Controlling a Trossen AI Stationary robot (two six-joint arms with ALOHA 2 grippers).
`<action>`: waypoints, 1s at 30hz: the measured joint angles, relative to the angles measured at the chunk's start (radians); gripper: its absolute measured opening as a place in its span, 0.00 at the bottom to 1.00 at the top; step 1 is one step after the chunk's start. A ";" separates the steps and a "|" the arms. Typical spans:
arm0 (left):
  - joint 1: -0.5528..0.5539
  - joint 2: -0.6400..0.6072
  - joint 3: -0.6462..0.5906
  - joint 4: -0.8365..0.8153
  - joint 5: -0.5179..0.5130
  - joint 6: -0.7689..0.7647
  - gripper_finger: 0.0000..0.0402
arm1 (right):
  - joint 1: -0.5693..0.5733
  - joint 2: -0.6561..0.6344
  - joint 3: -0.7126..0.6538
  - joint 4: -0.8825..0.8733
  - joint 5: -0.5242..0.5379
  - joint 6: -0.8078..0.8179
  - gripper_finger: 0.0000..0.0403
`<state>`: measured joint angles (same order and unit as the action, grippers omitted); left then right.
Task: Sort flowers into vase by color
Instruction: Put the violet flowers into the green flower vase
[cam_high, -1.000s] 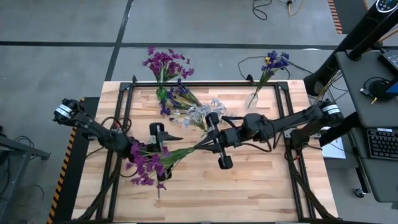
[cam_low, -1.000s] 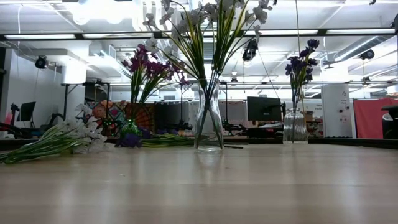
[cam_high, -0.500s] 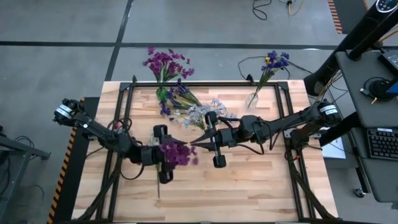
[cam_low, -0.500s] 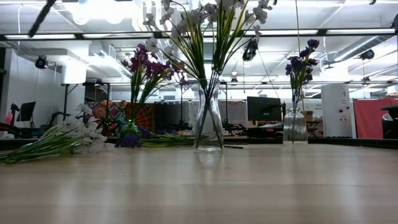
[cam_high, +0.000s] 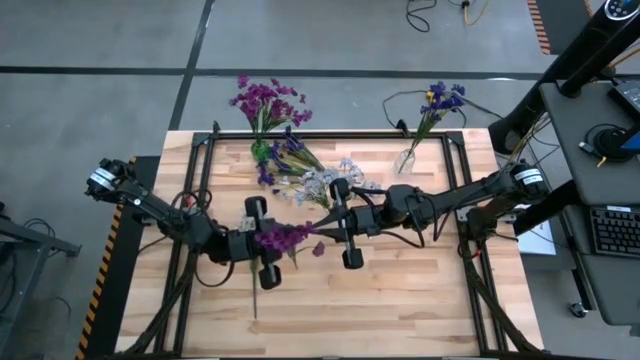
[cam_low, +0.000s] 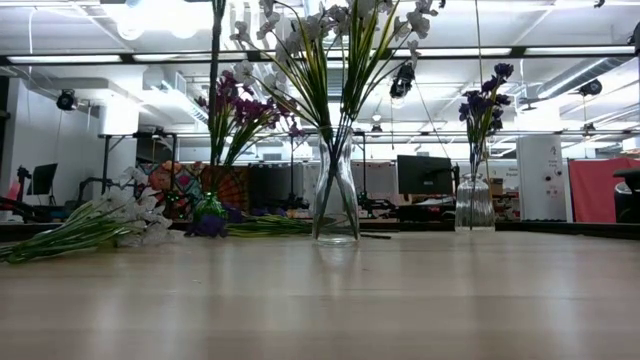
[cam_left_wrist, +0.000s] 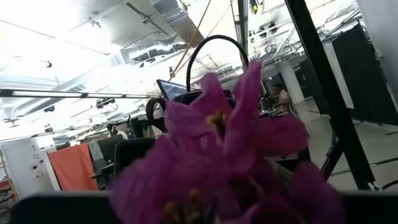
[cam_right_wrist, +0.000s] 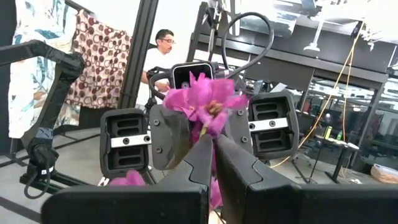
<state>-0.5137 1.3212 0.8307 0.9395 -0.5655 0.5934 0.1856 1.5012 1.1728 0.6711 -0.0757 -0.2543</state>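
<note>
A magenta flower (cam_high: 283, 238) hangs above the table's middle between my two grippers, which face each other. My right gripper (cam_high: 322, 228) is shut on it just behind the blossoms (cam_right_wrist: 205, 99). My left gripper (cam_high: 272, 241) comes from the table's left, its fingers closed in on the blossom head. In the left wrist view the magenta blossoms (cam_left_wrist: 224, 155) fill the lower middle of the picture. In the low view a thin green stem (cam_low: 214, 60) hangs down from the top edge. Vases at the far edge hold magenta flowers and blue flowers (cam_low: 485, 95); one nearer the middle holds white flowers. My left gripper has one finger (cam_right_wrist: 169, 137) on either side of the blossom head (cam_right_wrist: 198, 93), coming level from the table's left. The blossoms hide the exact place of contact. My right gripper pinches the flower between its two fingertips (cam_right_wrist: 200, 163), right below the blossoms (cam_right_wrist: 214, 121), coming level from the table's right. The flower is lifted clear of the table.
Loose blue flowers (cam_high: 305, 178) lie on the table at the far middle and loose white ones at the left, seen in the low view as a bundle (cam_low: 80, 228). Two vases stand along the far edge, the third nearer the middle. A person (cam_right_wrist: 163, 46) sits beyond the table.
The magenta flower has swung about: its blossoms, earlier low and near the left arm, now sit between the two grippers, and its stem hangs straight down. My right gripper has gone a little toward the table's left. My left gripper's fingers have drawn in on the blossoms.
</note>
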 joint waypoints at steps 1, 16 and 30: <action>0.000 0.000 0.000 -0.004 0.000 0.000 0.16 | 0.000 0.000 0.000 0.000 0.000 0.000 0.03; -0.036 -0.005 -0.002 -0.065 -0.076 0.000 0.14 | 0.002 -0.041 0.057 -0.164 0.219 0.027 0.03; -0.057 -0.035 -0.001 -0.087 -0.099 0.005 0.14 | 0.137 -0.088 0.210 -0.684 0.409 -0.011 0.14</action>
<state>-0.5704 1.2861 0.8299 0.8525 -0.6647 0.5988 0.3225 1.4136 1.3826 -0.0133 0.3330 -0.2652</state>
